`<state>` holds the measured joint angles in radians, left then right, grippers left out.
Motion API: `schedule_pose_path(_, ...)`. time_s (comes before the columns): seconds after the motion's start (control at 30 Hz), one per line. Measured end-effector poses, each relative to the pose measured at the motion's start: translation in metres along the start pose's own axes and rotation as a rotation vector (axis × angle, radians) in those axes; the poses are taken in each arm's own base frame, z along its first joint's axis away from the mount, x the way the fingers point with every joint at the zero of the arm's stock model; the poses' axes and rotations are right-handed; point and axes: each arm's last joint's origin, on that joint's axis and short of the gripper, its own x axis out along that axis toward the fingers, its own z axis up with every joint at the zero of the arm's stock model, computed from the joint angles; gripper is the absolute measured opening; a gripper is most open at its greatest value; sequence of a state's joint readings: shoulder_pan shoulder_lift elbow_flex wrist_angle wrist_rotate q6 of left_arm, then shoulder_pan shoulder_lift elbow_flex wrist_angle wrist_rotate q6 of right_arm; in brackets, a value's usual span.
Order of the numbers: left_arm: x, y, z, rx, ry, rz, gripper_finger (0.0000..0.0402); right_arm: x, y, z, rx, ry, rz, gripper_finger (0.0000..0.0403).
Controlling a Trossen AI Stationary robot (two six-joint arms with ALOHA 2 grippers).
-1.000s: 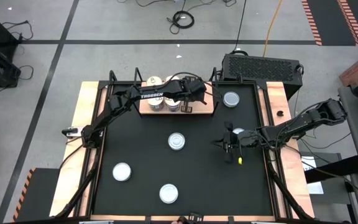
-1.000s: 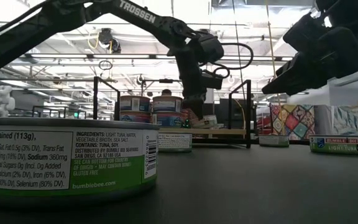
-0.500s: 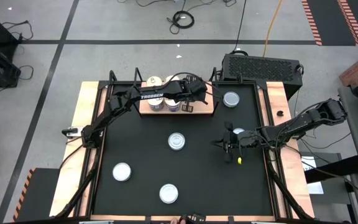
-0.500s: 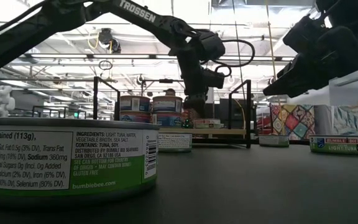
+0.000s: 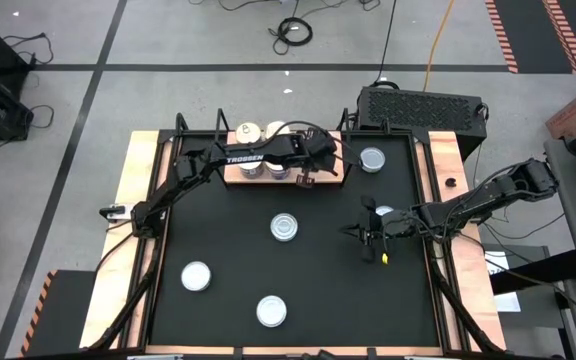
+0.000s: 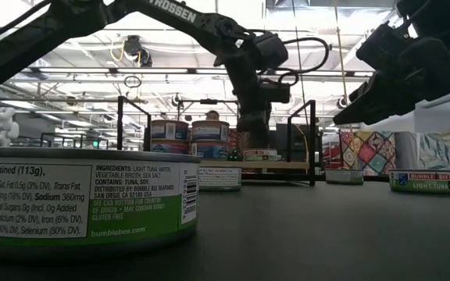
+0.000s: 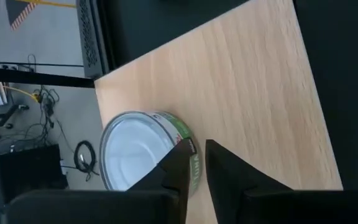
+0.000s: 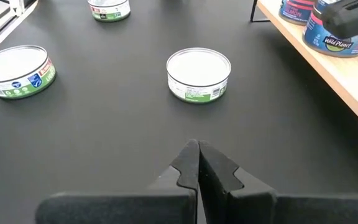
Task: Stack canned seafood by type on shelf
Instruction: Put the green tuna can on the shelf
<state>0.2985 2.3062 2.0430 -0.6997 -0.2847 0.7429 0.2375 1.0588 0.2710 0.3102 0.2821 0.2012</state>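
Worktop (image 5: 228, 250): we see a big black top with wood strips down its sides.
Shelf (image 5: 330, 178): we see a light wood board at the far edge of the worktop, near the middle. Thin black rods stand at its ends.
Left arm: we see it reach across from the left side to the shelf.
Right arm: we see it come in from the right side and wait low over the worktop.
Left gripper (image 7: 196, 163): it is at the near right part of the shelf. Its fingers are a little apart, with a green-label can (image 7: 143, 149) just beside one tip. They are not squeezing it.
Right gripper (image 8: 197, 163): its fingers are pressed together and hold nothing. It is over the right part of the worktop.
Stacked cans (image 6: 191, 139): we see two stacks side by side on the left part of the shelf.
Loose cans: one sits mid-worktop (image 5: 284, 227). One is near left (image 5: 196, 276). One is near the middle (image 5: 271, 311). One is far right, beside the shelf (image 5: 372, 159).
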Motion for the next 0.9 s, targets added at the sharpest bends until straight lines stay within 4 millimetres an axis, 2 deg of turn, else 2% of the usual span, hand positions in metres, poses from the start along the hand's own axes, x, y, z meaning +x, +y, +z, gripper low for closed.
schedule_pose_path(0.2, 0.004, 0.010, -0.009, -0.025, 0.009, 0.003, 0.0006, 0.000, 0.000, 0.000, 0.000, 0.001, 0.000, 0.0000)
schedule_pose_path(0.9, 0.020, 0.016, -0.021, -0.051, 0.008, -0.020, 0.0006, 0.000, 0.000, -0.001, -0.006, 0.009, -0.002, 0.0000)
